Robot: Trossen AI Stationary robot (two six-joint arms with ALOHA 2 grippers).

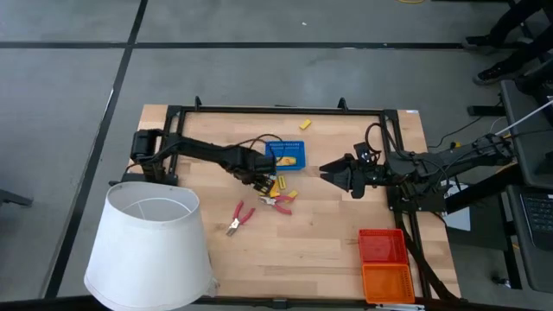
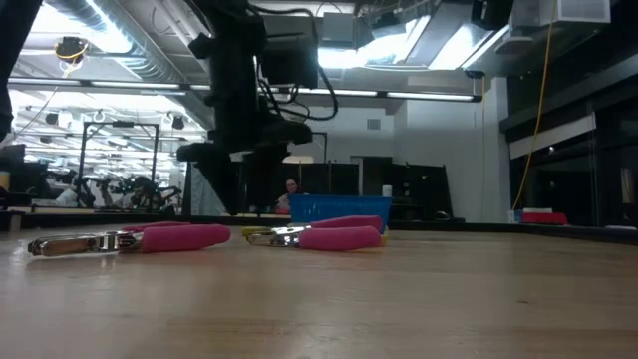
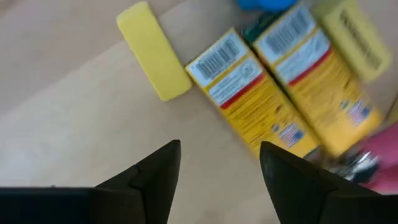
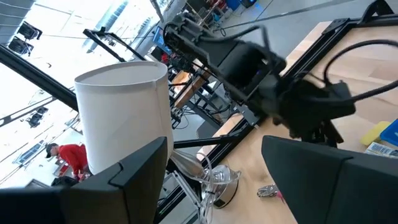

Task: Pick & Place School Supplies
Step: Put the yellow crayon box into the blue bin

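Left wrist view is pretty smeared: the labelled yellow packs (image 3: 267, 106) have unreadable print, and a pink plier handle (image 3: 380, 155) runs off the edge. From overhead the packs under the left gripper (image 1: 262, 182) are mostly covered. The orange tray (image 1: 388, 283) gets clipped at the near edge.

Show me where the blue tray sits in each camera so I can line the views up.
High view: blue tray at table centre, just beyond the left hand.
Low view: blue wall at mid-picture, behind the pink-handled pliers.
Left wrist view: a blue blur at the top edge, likely it.
Right wrist view: blue corner at the right edge.
Shared landmark: the left arm's hand beside it.
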